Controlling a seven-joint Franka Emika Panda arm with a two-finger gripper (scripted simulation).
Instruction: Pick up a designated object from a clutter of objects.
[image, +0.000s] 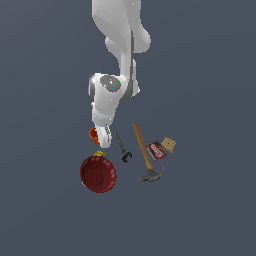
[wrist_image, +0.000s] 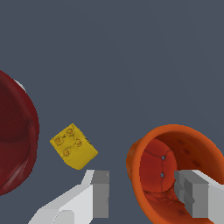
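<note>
The orange cup (image: 92, 134) lies beside the arm's hand, mostly hidden by it in the exterior view. The wrist view looks into the cup's (wrist_image: 186, 138) open mouth. My gripper (wrist_image: 146, 192) is open and straddles the cup's near wall: one finger (wrist_image: 192, 194) reaches inside the mouth, and the other finger (wrist_image: 101, 192) stays outside with a small gap to the wall. In the exterior view my gripper (image: 101, 136) sits low over the floor, just above the dark-red bowl (image: 98, 173).
A tiny yellow piece (wrist_image: 73, 147) lies between cup and bowl (wrist_image: 13, 135), close to the outer finger. Toward the exterior view's right lie a small black wrench (image: 123, 150), a wooden-handled claw hammer (image: 145, 152) and a red-and-tan box (image: 161, 148).
</note>
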